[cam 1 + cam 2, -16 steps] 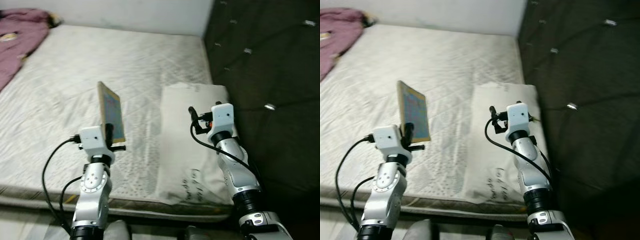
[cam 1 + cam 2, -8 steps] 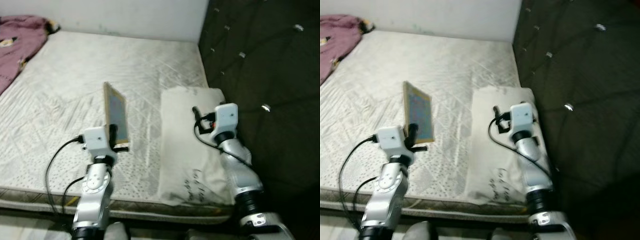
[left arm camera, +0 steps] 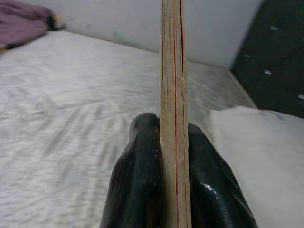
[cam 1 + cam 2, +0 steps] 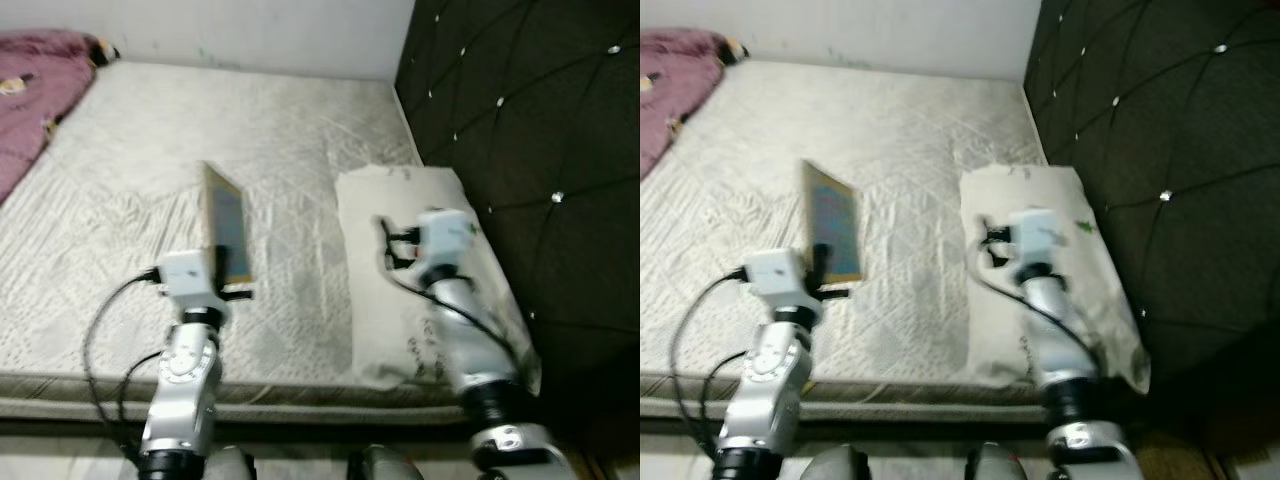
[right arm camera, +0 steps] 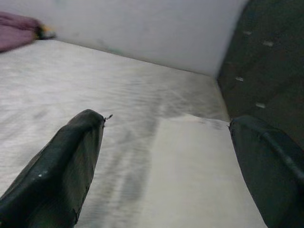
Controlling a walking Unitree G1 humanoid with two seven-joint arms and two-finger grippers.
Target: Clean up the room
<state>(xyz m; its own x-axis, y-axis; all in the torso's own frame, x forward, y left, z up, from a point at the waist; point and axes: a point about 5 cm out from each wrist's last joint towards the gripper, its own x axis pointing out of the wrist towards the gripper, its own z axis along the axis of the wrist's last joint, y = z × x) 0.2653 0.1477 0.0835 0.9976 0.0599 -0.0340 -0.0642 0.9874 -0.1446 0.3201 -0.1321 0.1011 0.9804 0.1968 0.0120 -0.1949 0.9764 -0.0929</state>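
My left gripper (image 3: 173, 142) stays clamped on the thin book (image 4: 224, 232), holding it upright above the mattress (image 4: 120, 200) so it clears the bedding, while my right gripper (image 5: 166, 156) hovers spread wide over the pillow (image 4: 400, 210), free to grasp.

Quilted cloth mattress (image 4: 120, 230), glossy fingers (image 3: 137, 190)

Left tool (image 3: 173, 142) raised, fingers clamped on a thin upright edge, right tool (image 5: 166, 156) raised, fingers spread wide
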